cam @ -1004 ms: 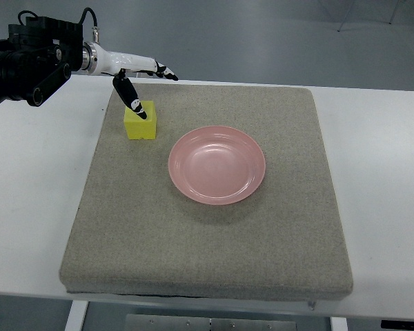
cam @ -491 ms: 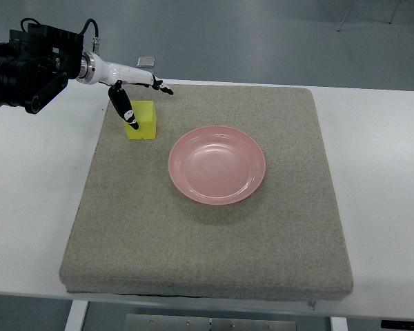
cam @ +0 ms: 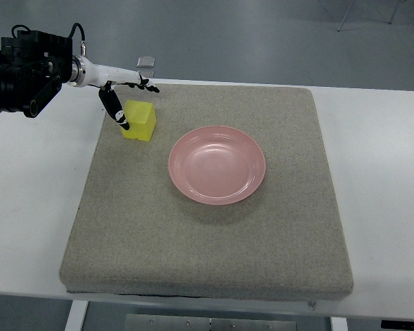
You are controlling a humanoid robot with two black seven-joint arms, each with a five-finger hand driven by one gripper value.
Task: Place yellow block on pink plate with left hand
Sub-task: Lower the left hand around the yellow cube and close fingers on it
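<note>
The left robot hand [cam: 124, 93] hovers at the far left corner of the grey mat [cam: 207, 227], fingers spread, one dark finger hanging just beside the yellow block [cam: 139, 120], nothing grasped. The block sits on the mat, left of the pink plate [cam: 217, 165]. It looks light, foam-like, maybe squashy; pinching its opposite flat sides seems safest.
</note>
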